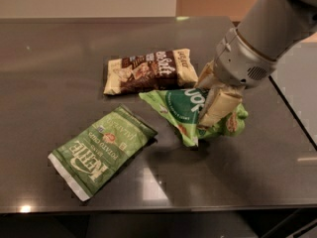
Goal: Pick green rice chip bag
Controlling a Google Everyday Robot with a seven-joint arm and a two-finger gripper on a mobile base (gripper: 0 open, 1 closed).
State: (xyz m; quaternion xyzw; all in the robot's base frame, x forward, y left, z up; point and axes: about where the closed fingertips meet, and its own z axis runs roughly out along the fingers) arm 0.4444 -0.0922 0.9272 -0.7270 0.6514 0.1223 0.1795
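The green rice chip bag (181, 108) is a puffy light-green bag with a dark-green circle and white lettering. It hangs tilted above the dark table (59, 53), right of centre, with its shadow on the table below it. My gripper (214, 103) comes in from the upper right and is opening on the bag's right part. Its cream fingers (218, 108) are still on the bag, whose right end bulges out past them.
A brown-and-cream bag (148, 71) lies flat just behind the held bag. An olive-green Kettle chip bag (101, 150) lies flat at the front left. The table's right edge runs close behind my arm (262, 38).
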